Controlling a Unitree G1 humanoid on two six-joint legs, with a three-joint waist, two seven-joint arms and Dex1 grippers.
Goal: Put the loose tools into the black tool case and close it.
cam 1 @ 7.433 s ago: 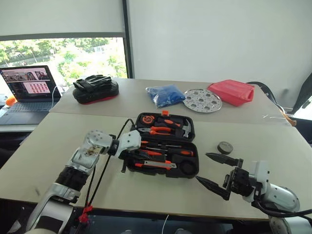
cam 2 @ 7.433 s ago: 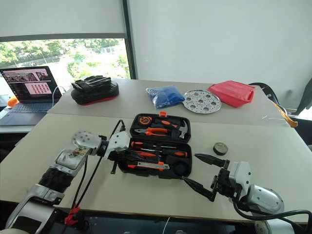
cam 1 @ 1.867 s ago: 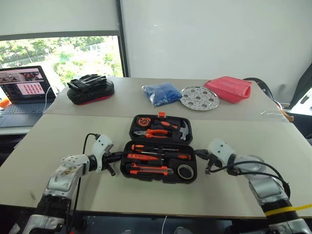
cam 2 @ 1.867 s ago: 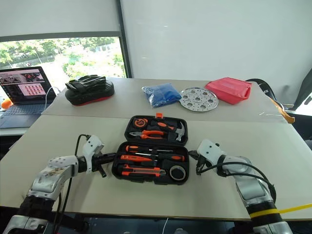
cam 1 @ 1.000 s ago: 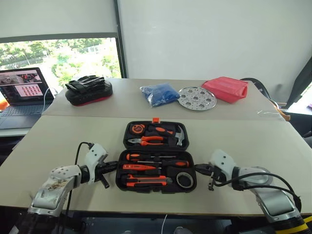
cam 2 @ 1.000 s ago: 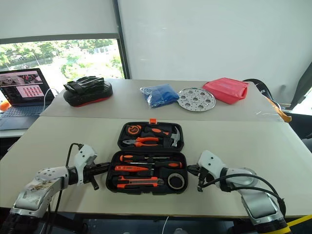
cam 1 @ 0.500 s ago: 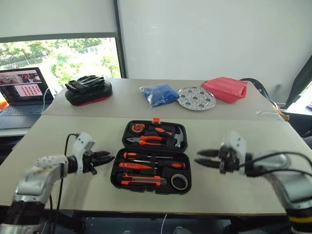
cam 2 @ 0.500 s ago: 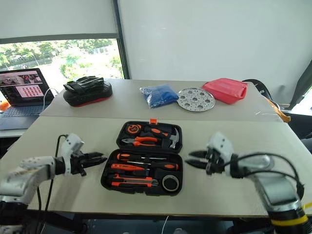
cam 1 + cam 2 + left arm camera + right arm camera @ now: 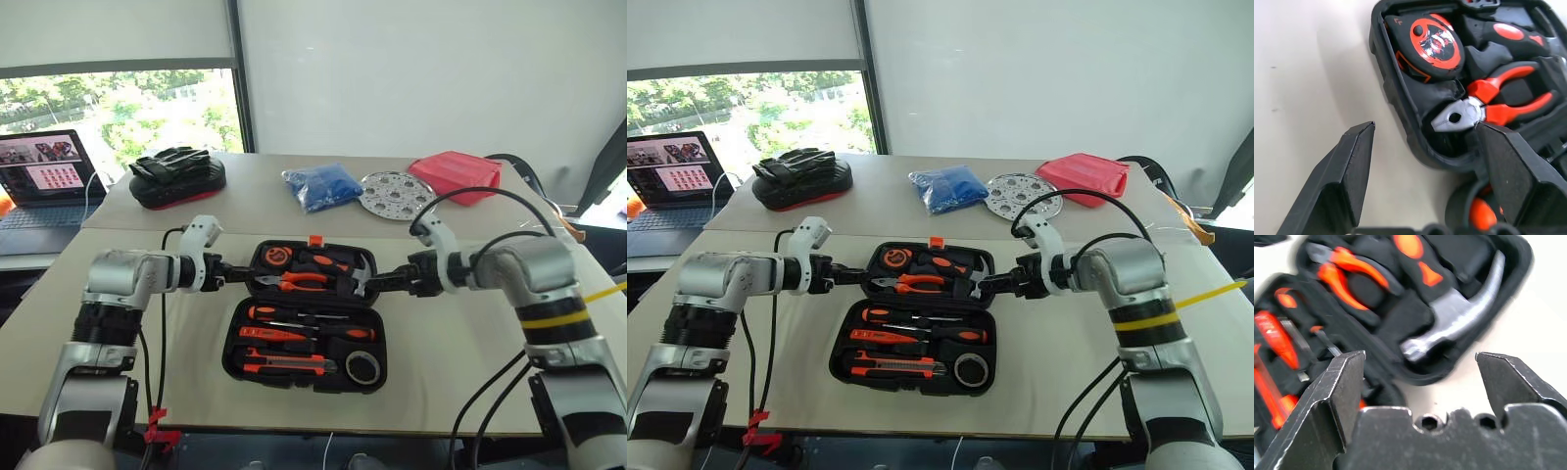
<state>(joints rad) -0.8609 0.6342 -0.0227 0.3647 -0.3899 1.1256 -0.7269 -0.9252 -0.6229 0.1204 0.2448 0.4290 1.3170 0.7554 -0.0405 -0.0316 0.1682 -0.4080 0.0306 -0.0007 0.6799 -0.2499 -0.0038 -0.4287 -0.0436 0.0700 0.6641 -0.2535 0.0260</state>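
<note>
The black tool case (image 9: 236,354) lies open on the near table, both halves flat. Its near half holds two screwdrivers (image 9: 313,314), a utility knife (image 9: 284,364) and the grey tape roll (image 9: 363,366). The far half holds a tape measure (image 9: 1435,41), pliers (image 9: 1498,103) and a hammer (image 9: 1459,323). My left gripper (image 9: 238,270) is open astride the far half's left wall, one finger (image 9: 1347,171) over the table. My right gripper (image 9: 377,281) is open at the far half's right corner by the hammer, one finger (image 9: 1518,382) over the table.
A laptop stands left of the tables; on the far table stand a black-and-red bag with gloves (image 9: 176,178), a blue bag (image 9: 323,186), a perforated silver disc (image 9: 397,194) and a red container (image 9: 453,176). A seam runs between the two tables behind the case.
Both grippers went from beside the near half, rising and moving forward to flank the far half. The tape roll that lay loose at the right earlier sits in the case.
</note>
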